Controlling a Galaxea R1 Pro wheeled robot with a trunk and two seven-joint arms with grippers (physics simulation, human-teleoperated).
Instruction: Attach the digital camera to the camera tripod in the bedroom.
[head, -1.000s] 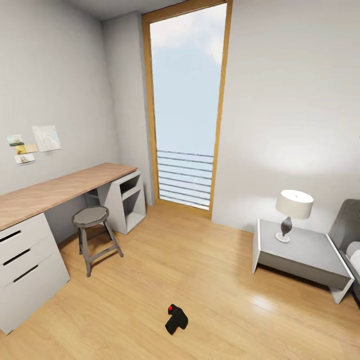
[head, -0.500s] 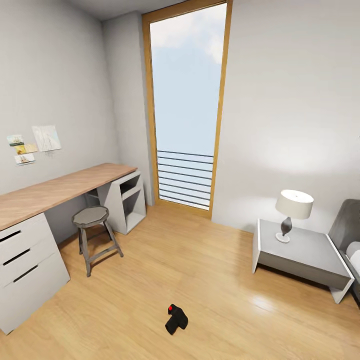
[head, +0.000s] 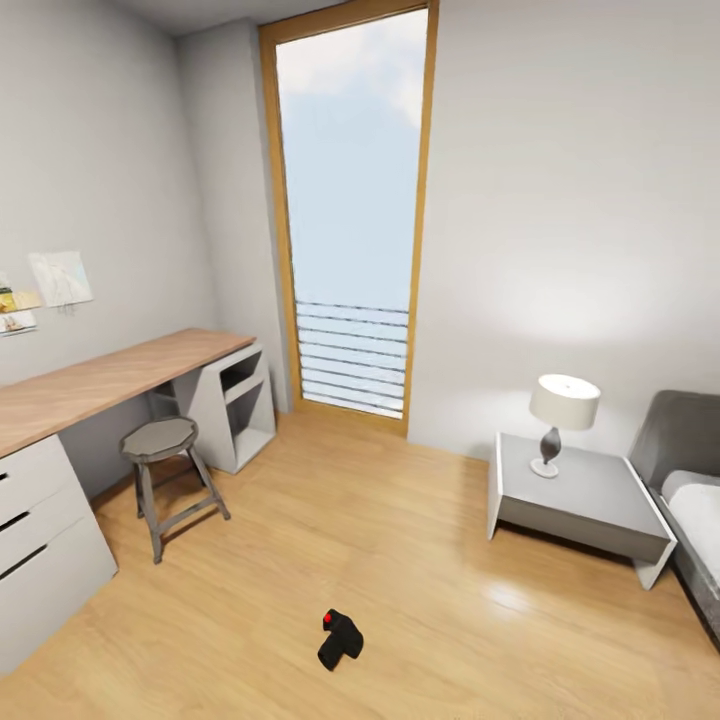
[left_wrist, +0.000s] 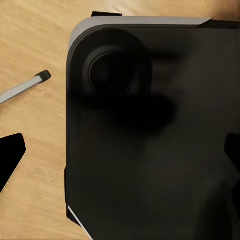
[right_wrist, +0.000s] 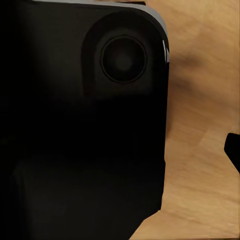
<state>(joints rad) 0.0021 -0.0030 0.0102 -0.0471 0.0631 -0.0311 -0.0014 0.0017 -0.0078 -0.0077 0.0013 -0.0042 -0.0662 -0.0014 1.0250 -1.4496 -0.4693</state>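
The digital camera (head: 340, 640), small and black with a red dot on top, lies on the light wood floor near the bottom centre of the head view. In the left wrist view a thin silver rod with a black foot (left_wrist: 24, 88) lies over the floor; it looks like a leg of the camera tripod, and the rest of the stand is out of view. My left gripper (left_wrist: 120, 156) is open, its dark fingertips (left_wrist: 9, 159) at the picture's two sides, above the robot's black base (left_wrist: 150, 130). My right gripper (right_wrist: 120, 150) hangs over the same base (right_wrist: 75, 125), one fingertip (right_wrist: 233, 149) far out at the edge.
A wood-topped grey desk (head: 120, 372) with drawers runs along the left wall, with a round grey stool (head: 166, 440) in front of it. A tall window (head: 350, 200) is straight ahead. At the right stand a grey nightstand (head: 585, 495) with a lamp (head: 563, 405) and a bed (head: 700, 515).
The whole head picture has shifted to the left, so the camera has turned right; more of the bed shows. The digital camera lies where it was on the floor.
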